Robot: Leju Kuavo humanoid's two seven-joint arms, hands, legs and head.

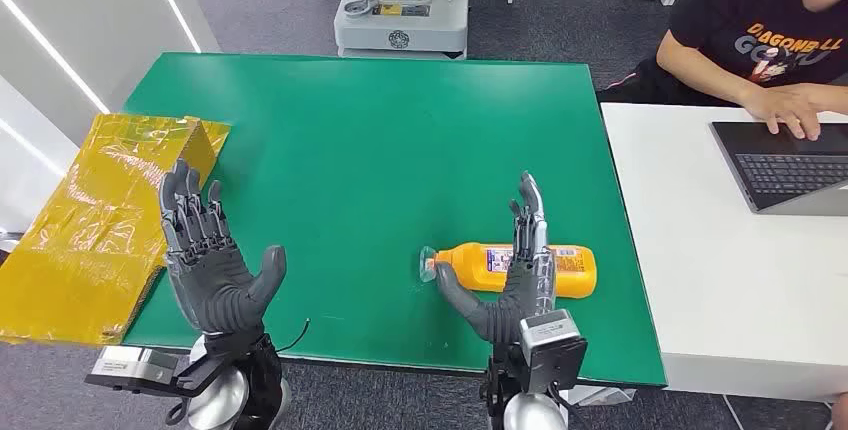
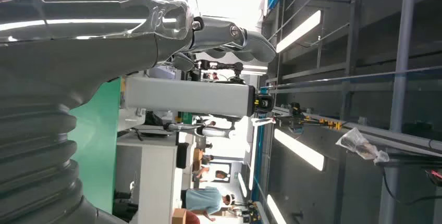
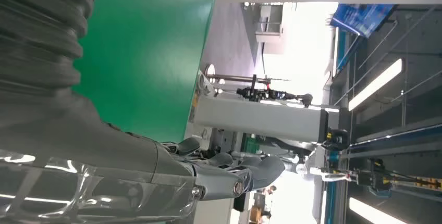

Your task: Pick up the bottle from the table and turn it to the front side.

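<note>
Both hands stand upright over the near edge of the green table (image 1: pixel 380 130), palms turned inward and fingers spread, neither one holding anything. Its right hand (image 1: pixel 515 275) is raised just in front of the orange bottle (image 1: pixel 575 272), so that its fingers cross the label from where I look; whether they touch the bottle I cannot tell. That bottle lies on its side near the table's front right corner, clear cap (image 1: pixel 429 264) pointing left, base toward the right edge. Its left hand (image 1: pixel 208 260) hangs open well away at the front left corner, next to a yellow-taped piece of cardboard that juts over the table's left side. Off to the right, a person in a black printed shirt (image 1: pixel 775 20) sits at a white desk (image 1: pixel 720 280), one hand on a dark laptop (image 1: pixel 785 165). Beyond the far edge stands a grey machine base (image 1: pixel 400 10).
</note>
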